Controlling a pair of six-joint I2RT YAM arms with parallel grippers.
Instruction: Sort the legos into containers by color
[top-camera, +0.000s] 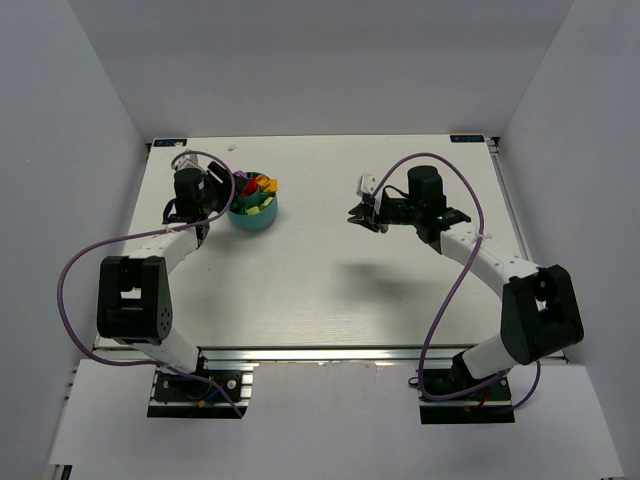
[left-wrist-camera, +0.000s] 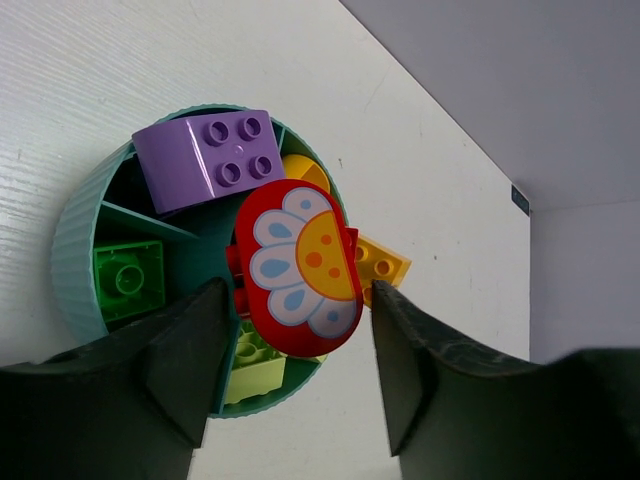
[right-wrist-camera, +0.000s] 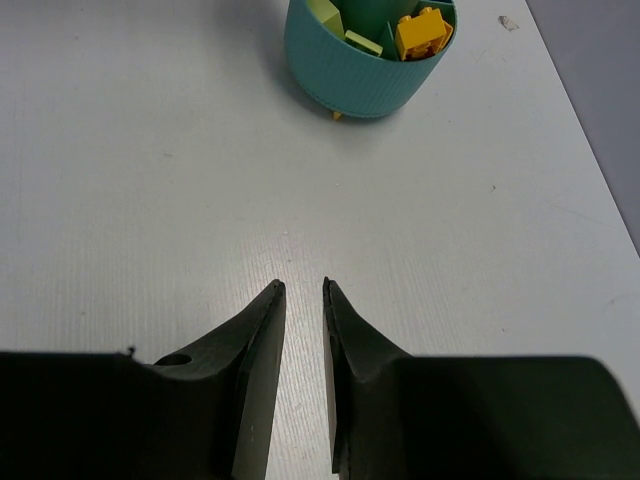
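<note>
On the white table (top-camera: 330, 290), towards its far left, the round teal cup (top-camera: 250, 222) is seen, with the left arm brought over it and the right arm held well apart above bare surface near the middle. No loose brick can be made out on the table in the top view, so the sorting is judged to be near its end.

The left gripper (left-wrist-camera: 297, 295) is held directly above the cup with its jaws apart. They flank a red oval piece (left-wrist-camera: 300, 265) without any contact being visible. The right gripper (right-wrist-camera: 303, 288) is carried empty, with only a narrow slit left between its fingers.

The step in hand is judged to be the setting-down of that red piece. It is laid on top of the cup's contents, near the central tube, and which compartment it belongs to cannot be told. Its printed flower face is turned up towards the wrist camera. Its long axis is set across the line on which the jaws close.

For the next move, a straight lift is called for, so that the piece is not dragged.

Around it are seen a purple brick (left-wrist-camera: 205, 160), a green brick (left-wrist-camera: 128, 278), a pale green brick (left-wrist-camera: 255, 368) and an orange-yellow brick (left-wrist-camera: 382, 262) at the rim.
</note>
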